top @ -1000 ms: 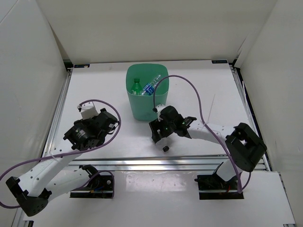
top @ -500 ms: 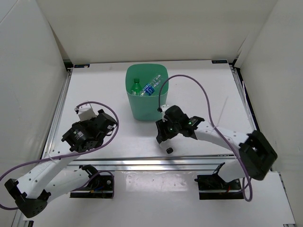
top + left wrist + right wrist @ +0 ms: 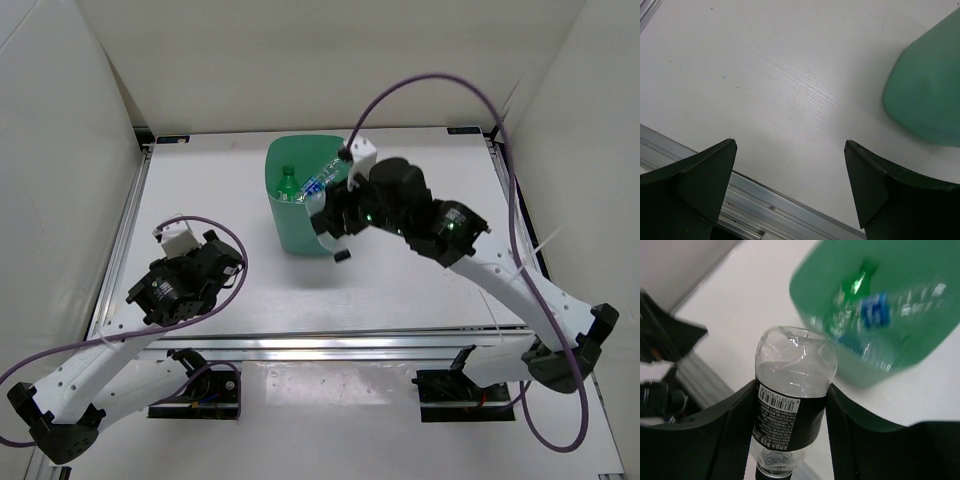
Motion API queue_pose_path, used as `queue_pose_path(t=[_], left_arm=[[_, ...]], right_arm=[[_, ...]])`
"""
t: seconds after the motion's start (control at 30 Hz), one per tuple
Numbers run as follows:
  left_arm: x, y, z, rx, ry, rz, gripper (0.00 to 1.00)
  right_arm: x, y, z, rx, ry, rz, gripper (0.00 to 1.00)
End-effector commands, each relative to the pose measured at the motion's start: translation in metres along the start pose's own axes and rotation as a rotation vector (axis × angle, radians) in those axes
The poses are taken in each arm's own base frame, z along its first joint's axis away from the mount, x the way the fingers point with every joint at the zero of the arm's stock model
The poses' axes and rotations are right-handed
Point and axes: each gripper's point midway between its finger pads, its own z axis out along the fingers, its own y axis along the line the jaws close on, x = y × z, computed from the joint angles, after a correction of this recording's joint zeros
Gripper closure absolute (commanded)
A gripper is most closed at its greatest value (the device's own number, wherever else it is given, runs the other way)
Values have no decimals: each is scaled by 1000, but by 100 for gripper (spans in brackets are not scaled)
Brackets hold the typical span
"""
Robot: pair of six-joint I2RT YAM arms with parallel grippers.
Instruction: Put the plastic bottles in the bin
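The mint-green bin stands at the back middle of the table. Inside it lie a green bottle and a clear bottle with a blue label; both also show blurred in the right wrist view, the green bottle and the blue label. My right gripper is shut on a clear bottle with a dark label. It hangs cap down by the bin's front right side. My left gripper stands open and empty, well above the table to the bin's left.
An aluminium rail runs along the table's near edge under the left gripper. White walls close in the table on three sides. The purple cable arcs high over the right arm.
My right gripper shut on the dark-label bottle near the table's front and lifted it back to the bin's front right side. The left arm stayed nearly still.
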Motion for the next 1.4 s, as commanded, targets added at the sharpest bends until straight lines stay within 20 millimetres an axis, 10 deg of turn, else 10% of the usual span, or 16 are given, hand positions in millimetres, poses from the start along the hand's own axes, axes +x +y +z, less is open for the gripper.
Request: queue_pose_path(t=[0.0,0.3,0.43,0.57,0.8,1.1,1.37], left_arm=[[-8,-1,2,-3,-44,-4,0],[-23,-9,-1,5,-80,-16,0],[-26,-7,-2,-2,-89,-5,0],[-32,-4,-4,-16,-102,2,0],[-34,-4,-5,-18,-112,-3,0],[-22,-22,8,18,-103,29,0],[-24,-35,14,26,-106,65,0]], right_arm=[[-50,-8,8,61,-75,-123,98],[-145,-34,68,17,-191,-40,97],[-133,-55,98,-2,-139,19,85],[-119,-76,105,36,-104,82,0],[-146,-90,22,149,-200,152,0],[-31,-182,-54,450,146,442,0],[-20,-216,-94,492,67,568,0]])
